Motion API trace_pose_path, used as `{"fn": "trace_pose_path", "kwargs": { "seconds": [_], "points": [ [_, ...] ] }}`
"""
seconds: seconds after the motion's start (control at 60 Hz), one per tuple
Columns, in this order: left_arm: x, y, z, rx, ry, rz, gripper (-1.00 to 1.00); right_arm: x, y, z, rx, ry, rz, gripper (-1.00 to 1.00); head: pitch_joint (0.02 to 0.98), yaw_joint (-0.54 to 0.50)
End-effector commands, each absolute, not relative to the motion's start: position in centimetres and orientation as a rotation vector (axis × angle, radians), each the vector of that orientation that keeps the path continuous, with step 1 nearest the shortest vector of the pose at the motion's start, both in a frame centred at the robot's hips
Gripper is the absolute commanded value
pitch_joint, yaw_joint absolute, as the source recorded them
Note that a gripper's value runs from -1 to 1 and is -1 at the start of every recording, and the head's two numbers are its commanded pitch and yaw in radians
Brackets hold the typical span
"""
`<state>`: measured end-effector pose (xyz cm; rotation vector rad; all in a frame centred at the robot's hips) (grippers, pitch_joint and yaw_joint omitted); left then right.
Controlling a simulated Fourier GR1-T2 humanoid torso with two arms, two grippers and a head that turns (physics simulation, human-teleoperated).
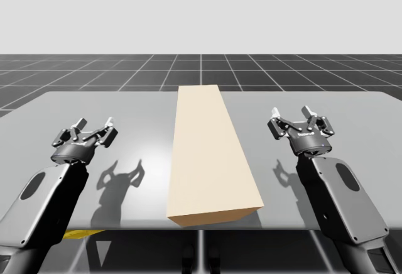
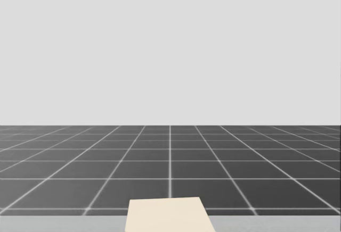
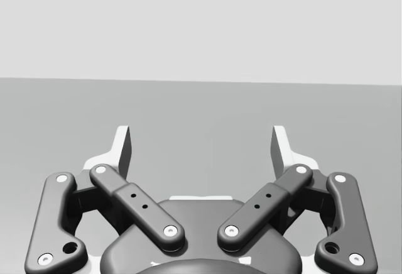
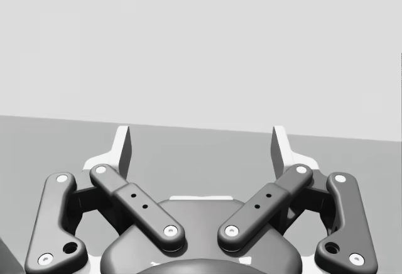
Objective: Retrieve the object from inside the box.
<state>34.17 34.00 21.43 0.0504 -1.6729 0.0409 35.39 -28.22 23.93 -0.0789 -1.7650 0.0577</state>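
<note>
Cream-coloured long rectangular box (image 1: 210, 154), plain smooth faces, lies lengthwise down the middle of the flat grey tabletop (image 1: 364, 117). It runs from the far side to the near edge, and its near end sits right at that edge. We make out no flap, seam or opening on the top face. The object we want is hidden inside, so we cannot tell its shape or where along the box it lies.

Our left hand (image 1: 95, 125) hovers over the tabletop to the left of the box, well apart from it. Its fingers are spread with nothing between them. Our right hand (image 1: 291, 114) mirrors it on the right, also spread and empty. Both wrist views agree.

Our head looks out over the far end of the box toward the dark gridded floor (image 2: 170, 157).

Our reading is that nothing has been started yet. Risks from here:
- One hand reaching the box before the other would slide or swivel it. With the near end at the edge, it could tip off.
- With no opening found, fingers prying at a smooth face may skid.
- Tilting the box could send the unseen object sliding out and off the tabletop.
- Our head aim gives little guidance for work near the edge.
</note>
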Motion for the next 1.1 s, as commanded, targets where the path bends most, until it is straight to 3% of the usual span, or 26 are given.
{"fn": "trace_pose_path", "kwargs": {
  "seconds": [0.017, 0.083, 0.133, 0.2, 0.333, 0.4, 0.483, 0.633, 0.85, 1.1],
  "points": [
    [34.2, 33.9, 21.3, 0.059, -1.667, 0.030, -1.00, 35.2, -28.1, 23.7, -0.101, -1.768, 0.011, -1.00, 0.058, 0.00],
    [34.2, 33.9, 21.2, 0.058, -1.659, 0.022, -1.00, 35.4, -28.1, 23.6, -0.056, -1.744, 0.065, -1.00, 0.057, 0.00],
    [34.3, 33.9, 20.9, 0.009, -1.611, -0.023, -1.00, 35.4, -28.3, 23.4, -0.031, -1.712, 0.126, -1.00, 0.057, 0.00],
    [34.0, 33.7, 20.1, -0.079, -1.499, -0.190, -1.00, 35.0, -28.8, 22.7, 0.057, -1.640, 0.270, -1.00, 0.057, 0.00],
    [33.1, 32.2, 19.3, -0.166, -1.403, -0.370, -1.00, 34.0, -28.9, 21.3, 0.172, -1.536, 0.484, -1.00, 0.057, -0.01],
    [32.4, 31.2, 19.0, -0.201, -1.391, -0.483, -1.00, 33.1, -28.5, 20.8, 0.257, -1.517, 0.606, -1.00, 0.057, -0.01],
    [31.5, 30.0, 18.7, -0.250, -1.382, -0.607, -1.00, 32.5, -27.7, 20.5, 0.292, -1.511, 0.698, -1.00, 0.057, -0.01],
    [30.1, 27.8, 18.4, -0.316, -1.373, -0.759, -1.00, 30.5, -25.2, 20.3, 0.459, -1.481, 0.862, -1.00, 0.057, -0.01],
    [29.4, 25.3, 17.7, -0.327, -1.346, -0.858, -1.00, 29.0, -21.4, 19.2, 0.548, -1.443, 0.935, -1.00, 0.054, -0.02],
    [29.4, 24.7, 17.1, -0.302, -1.325, -0.880, -1.00, 29.9, -18.9, 17.6, 0.624, -1.435, 0.952, -1.00, 0.054, -0.02]
  ]
}}
